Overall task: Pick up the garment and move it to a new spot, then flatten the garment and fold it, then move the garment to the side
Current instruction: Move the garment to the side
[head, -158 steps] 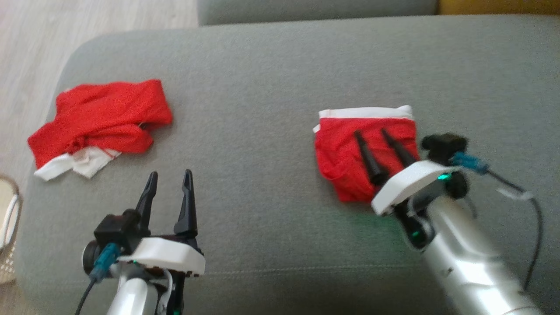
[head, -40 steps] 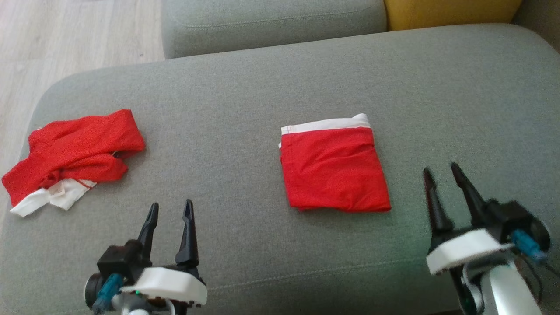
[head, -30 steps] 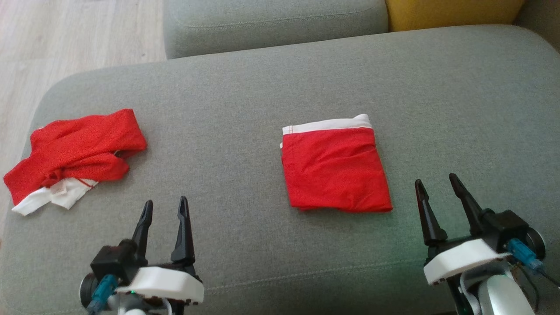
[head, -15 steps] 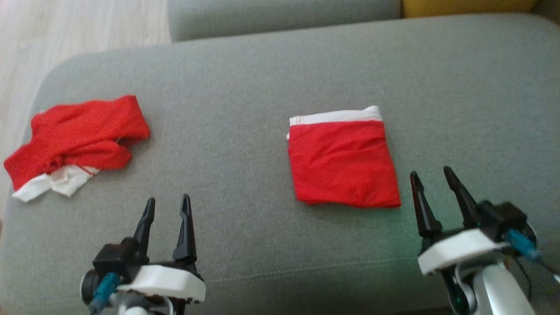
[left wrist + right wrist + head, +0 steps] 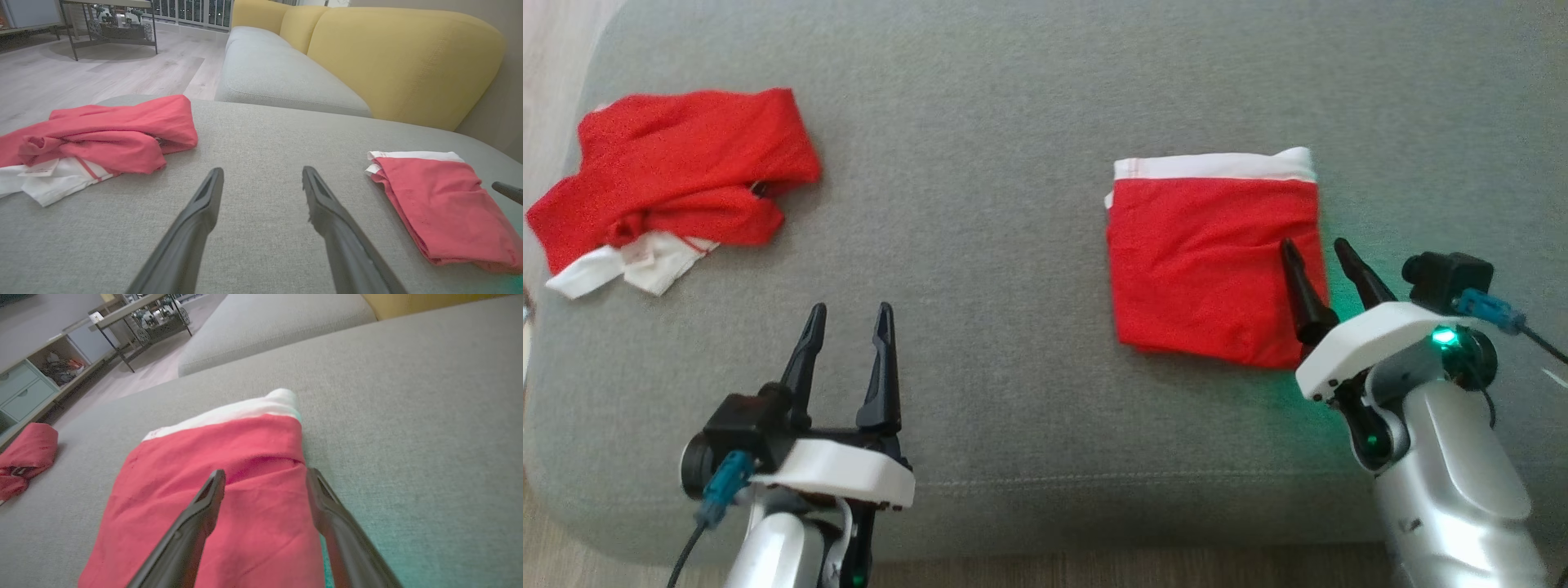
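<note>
The right gripper (image 5: pixel 1312 242) and left gripper (image 5: pixel 851 309): fingers spread wide, holding nothing. Pinching only the top layer of the folded garment (image 5: pixel 1201 261) would undo the fold.

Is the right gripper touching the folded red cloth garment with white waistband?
Cannot tell. The head view shows the right gripper over the right edge of the folded red garment, the right wrist view likewise; neither shows contact or a gap.

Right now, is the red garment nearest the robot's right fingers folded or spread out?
Folded. The red garment lies as a compact rectangle, white waistband along one edge, layers stacked.
</note>
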Motion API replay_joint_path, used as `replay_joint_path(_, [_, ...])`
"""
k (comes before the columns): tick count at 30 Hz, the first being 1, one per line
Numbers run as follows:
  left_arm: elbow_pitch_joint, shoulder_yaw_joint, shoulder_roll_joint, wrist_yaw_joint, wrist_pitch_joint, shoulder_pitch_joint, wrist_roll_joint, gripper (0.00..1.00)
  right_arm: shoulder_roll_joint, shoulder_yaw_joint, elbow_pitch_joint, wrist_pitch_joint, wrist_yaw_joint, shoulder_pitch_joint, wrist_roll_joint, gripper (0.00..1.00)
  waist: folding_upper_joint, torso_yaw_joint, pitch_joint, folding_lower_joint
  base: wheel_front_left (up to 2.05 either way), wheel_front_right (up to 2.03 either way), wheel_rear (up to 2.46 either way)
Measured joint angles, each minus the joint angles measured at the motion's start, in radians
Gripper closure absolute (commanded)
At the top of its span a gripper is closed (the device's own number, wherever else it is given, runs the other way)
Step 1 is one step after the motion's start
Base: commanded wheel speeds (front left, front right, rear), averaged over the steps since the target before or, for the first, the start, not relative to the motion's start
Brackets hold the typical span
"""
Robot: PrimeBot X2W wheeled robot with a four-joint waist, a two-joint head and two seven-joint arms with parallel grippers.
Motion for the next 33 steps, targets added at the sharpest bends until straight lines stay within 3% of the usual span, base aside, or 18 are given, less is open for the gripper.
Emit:
replay_joint_path(17, [0.007,-0.002,0.0,0.0,0.0,-0.018,0.0,0.0,0.0,-0.035,0.234,-0.011,0.0,-0.122,-0.045,0.0,0.0,0.028,0.032,0.0,0.0,0.0,0.0])
replay_joint_path(18, [0.007,-0.002,0.0,0.0,0.0,-0.021,0.0,0.0,-0.001,-0.031,0.246,-0.011,0.0,-0.13,-0.046,0.38,0.0,0.028,0.034,0.0,0.0,0.0,0.0])
replay_joint_path(19, [0.006,-0.002,0.0,0.0,0.0,-0.025,0.0,0.0,-0.001,-0.027,0.255,-0.012,0.0,-0.138,-0.046,1.0,0.0,0.028,0.036,0.0,0.0,0.0,0.0])
replay_joint_path(26, [0.01,-0.003,0.0,0.0,0.0,-0.039,0.0,0.0,-0.017,0.029,0.311,-0.054,0.0,-0.163,-0.085,1.0,0.0,0.028,0.023,0.0,0.0,0.0,0.0])
replay_joint_path(33, [0.007,-0.014,0.0,0.001,0.0,-0.038,0.0,0.0,-0.085,0.126,0.323,-0.111,0.0,-0.189,-0.247,1.0,0.0,0.013,0.004,0.0,0.0,0.0,0.0])
